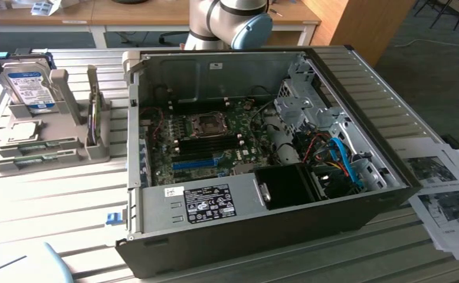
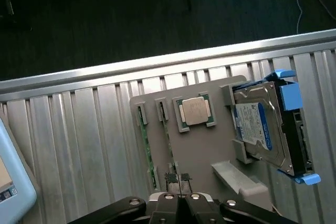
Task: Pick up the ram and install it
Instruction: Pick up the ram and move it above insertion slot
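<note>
Pincer [image 2: 178,178] clenched, nothing in it. We see it hanging over the grey holder [image 2: 205,156], nearest to the ram [image 2: 168,145], which stands on edge in its slot (second stick [image 2: 147,150] in the next slot). CPU chip [image 2: 195,111] and hard drive [image 2: 262,129] share that holder on the table [image 2: 79,145]. Open PC case [image 1: 371,88] sits to the exterior view's right of the holder.

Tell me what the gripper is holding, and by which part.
Nothing. The gripper hangs above the grey holder, and the ram lies in its slot there.
</note>
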Motion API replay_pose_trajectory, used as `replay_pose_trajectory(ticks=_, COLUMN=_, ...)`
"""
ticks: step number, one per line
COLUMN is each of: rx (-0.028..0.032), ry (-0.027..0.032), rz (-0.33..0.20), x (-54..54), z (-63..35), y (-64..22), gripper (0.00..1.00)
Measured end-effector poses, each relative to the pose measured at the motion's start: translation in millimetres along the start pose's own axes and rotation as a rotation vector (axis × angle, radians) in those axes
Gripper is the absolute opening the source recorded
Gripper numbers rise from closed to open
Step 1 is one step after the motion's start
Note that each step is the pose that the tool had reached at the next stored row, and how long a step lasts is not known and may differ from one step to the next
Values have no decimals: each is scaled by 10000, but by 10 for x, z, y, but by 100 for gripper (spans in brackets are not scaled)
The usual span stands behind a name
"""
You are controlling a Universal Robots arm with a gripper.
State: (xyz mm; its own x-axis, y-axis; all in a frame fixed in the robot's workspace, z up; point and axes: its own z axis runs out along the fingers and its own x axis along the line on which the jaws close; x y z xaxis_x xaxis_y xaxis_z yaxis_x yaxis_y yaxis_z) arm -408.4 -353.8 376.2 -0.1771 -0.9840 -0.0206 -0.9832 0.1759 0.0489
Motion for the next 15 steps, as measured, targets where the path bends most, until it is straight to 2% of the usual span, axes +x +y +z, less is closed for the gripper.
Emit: replay_pose_trajectory(ticks=15, rx=-35, ry=84, rz=-1714, x=0, z=0, y=0, gripper=9)
